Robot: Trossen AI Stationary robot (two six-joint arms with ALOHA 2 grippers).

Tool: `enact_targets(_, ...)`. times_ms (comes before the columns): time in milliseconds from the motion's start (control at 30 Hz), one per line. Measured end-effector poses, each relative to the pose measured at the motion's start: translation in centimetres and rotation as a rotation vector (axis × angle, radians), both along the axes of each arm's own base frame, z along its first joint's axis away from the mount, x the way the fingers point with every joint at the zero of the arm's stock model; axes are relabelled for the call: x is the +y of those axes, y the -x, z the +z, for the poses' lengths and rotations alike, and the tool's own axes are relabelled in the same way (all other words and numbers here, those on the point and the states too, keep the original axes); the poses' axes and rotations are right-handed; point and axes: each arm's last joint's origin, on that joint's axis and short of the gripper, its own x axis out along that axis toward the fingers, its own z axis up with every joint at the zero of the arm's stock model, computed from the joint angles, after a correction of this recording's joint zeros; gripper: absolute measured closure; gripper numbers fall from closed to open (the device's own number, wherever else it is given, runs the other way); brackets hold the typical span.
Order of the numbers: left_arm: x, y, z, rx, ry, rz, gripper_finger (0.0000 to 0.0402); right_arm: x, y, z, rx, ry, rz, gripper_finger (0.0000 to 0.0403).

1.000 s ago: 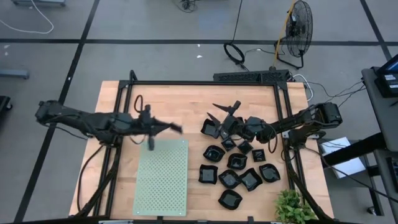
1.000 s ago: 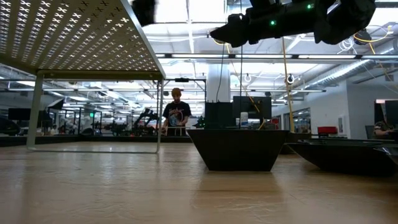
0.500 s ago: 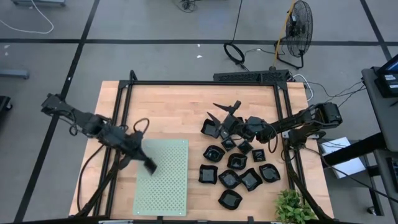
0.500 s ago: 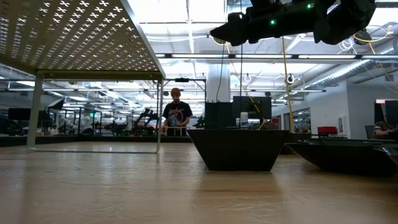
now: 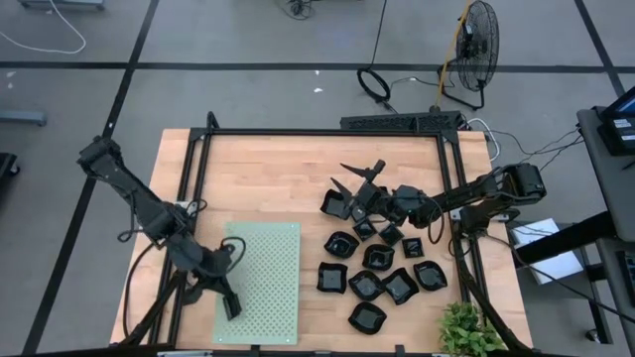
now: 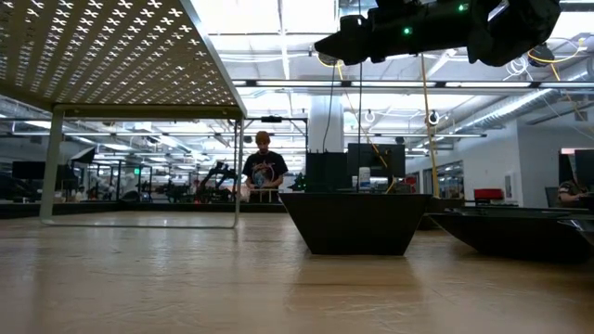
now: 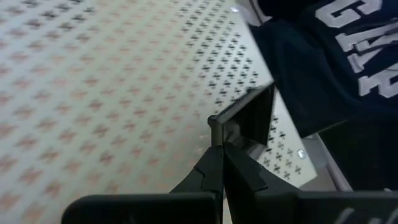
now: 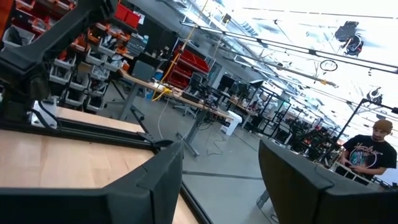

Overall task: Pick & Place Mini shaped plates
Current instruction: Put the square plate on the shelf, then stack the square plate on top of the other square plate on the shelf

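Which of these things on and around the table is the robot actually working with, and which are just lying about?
Part of the job:
- small black dishes
- right pincer, open above the dishes
- left pincer, shut, over the green mat's near corner

- green perforated mat, where the dishes go

Just lying about:
- potted plant
- floor fan

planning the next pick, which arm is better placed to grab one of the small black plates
Right. The right gripper hangs open directly beside the cluster of small glossy black plates, while the left gripper is shut, over the near corner of the pale green perforated mat.
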Motion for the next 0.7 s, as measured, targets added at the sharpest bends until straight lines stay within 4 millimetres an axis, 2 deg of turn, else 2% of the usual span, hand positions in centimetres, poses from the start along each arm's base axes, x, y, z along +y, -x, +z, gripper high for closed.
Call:
enact_targets(267,-0.84,-0.44,-0.42,-0.016,-0.009,-0.027,0.0395,0.00,0.00,0.01,-0.002,0.000,0.000,0.0207)
enact_targets(467,-0.84,-0.47,-0.35,-0.074,-0.049,-0.065,0.0364,0.00,0.00,0.00,0.000,0.000,0.000,0.0208)
enact_targets(700,-0.51,-0.72,-0.33,-0.145,-0.128,-0.025,0.0330,0.00,0.00,-0.01,0.001,0.000,0.000,0.0207)
